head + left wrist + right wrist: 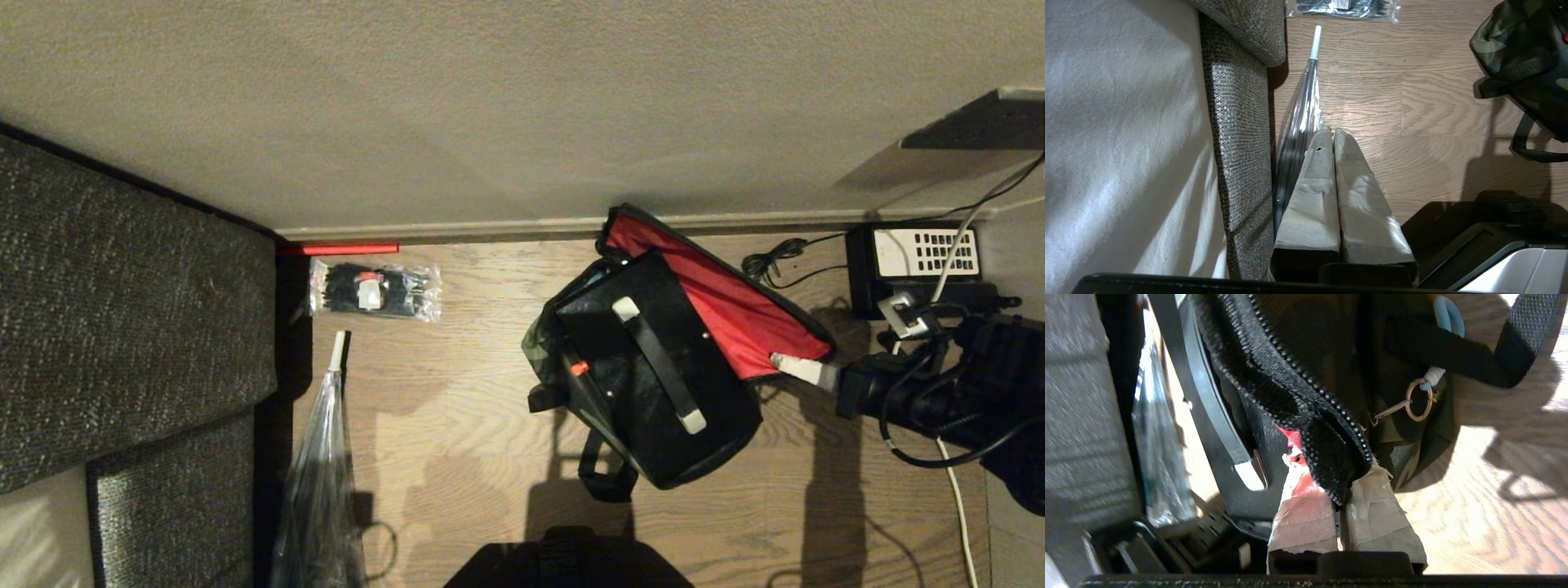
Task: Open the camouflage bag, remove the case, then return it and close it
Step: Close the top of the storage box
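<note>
Wooden floor (457, 408) beside a plain wall (490, 106), grey sofa (122, 310) to the left; camouflage bag (543, 343) on the floor, red-lined flap (718, 302) thrown back, black case (653, 367) inside; right gripper (1340, 490) pinching the flap's zipper edge; left gripper (1333, 134) clenched, empty, near the sofa.

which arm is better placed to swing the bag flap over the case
Right: its end effector is shut on the red-lined flap of the camouflage soft bag, beside the black hard case. The left end effector sits by the sofa.
</note>
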{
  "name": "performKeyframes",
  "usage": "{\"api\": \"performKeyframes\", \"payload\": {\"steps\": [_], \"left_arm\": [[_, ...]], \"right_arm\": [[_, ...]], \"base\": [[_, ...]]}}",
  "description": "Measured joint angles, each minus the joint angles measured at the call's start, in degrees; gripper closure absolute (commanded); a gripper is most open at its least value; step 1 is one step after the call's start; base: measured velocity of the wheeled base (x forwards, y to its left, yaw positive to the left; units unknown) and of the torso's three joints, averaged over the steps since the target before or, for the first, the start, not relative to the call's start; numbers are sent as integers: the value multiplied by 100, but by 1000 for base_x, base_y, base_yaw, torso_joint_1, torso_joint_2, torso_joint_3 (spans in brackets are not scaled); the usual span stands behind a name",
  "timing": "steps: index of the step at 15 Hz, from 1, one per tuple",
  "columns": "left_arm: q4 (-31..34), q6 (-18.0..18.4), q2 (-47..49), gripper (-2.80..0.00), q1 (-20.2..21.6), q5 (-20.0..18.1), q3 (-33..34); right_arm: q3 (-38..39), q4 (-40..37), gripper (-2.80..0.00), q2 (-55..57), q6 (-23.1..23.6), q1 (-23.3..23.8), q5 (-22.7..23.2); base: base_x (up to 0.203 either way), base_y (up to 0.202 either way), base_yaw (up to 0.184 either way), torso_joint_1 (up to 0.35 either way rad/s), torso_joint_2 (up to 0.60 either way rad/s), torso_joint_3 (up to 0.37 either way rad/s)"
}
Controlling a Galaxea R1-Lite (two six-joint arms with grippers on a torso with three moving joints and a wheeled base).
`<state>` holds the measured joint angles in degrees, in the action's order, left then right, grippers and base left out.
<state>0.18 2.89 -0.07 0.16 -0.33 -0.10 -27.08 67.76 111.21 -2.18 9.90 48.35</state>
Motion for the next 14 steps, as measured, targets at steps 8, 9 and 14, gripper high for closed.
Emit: {"api": "performKeyframes", "payload": {"steps": [8,9,14], "left_arm": [[0,-2,0,0,0,0,0],[0,-2,0,0,0,0,0],[2,0,0,0,0,0,0]], "right_arm": [[638,-681,0,-458,1042,73,2],[665,-693,0,-632,1039,89,0],[806,-1101,0,-1775,1009,106,51]], "base": [[0,0,0,0,0,0],[0,0,0,0,0,0],[0,0,0,0,0,0]]}}
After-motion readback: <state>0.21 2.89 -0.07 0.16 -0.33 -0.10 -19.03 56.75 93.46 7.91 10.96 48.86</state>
